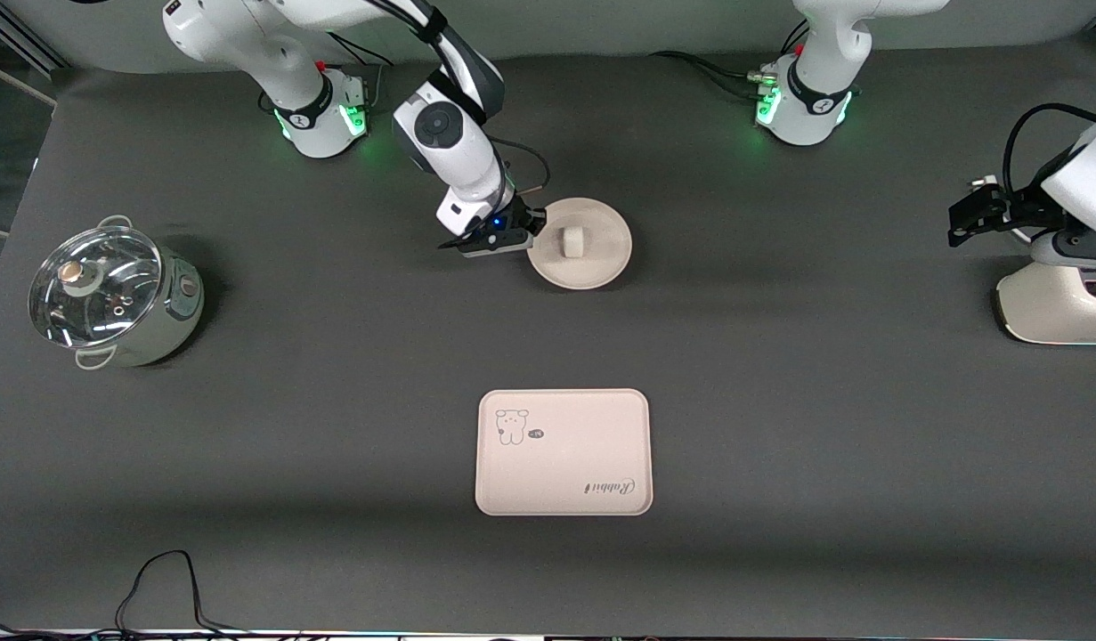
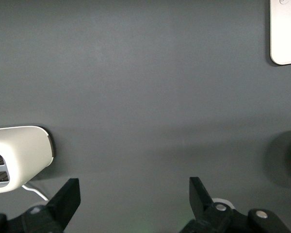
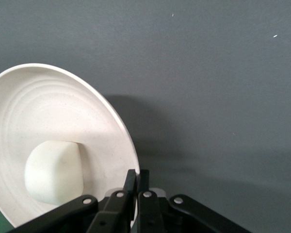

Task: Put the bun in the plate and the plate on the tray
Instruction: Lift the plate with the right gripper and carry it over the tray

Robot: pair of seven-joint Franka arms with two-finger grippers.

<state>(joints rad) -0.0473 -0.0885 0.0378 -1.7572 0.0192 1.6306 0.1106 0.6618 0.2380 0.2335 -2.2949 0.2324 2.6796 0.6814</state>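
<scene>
My right gripper (image 1: pixel 531 224) is pinched tight on the rim of the plate (image 1: pixel 601 258), just above the middle of the front view. The bun (image 1: pixel 572 241) sits in the plate. The tray (image 1: pixel 563 452) lies low in the centre, well apart. My left gripper (image 1: pixel 975 214) waits spread wide over the white appliance (image 1: pixel 1046 307) at the frame's right edge.

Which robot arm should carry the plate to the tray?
The right. Its claw is already shut on the plate rim, bun inside. The left claw waits open over the left arm's end of the table.
</scene>
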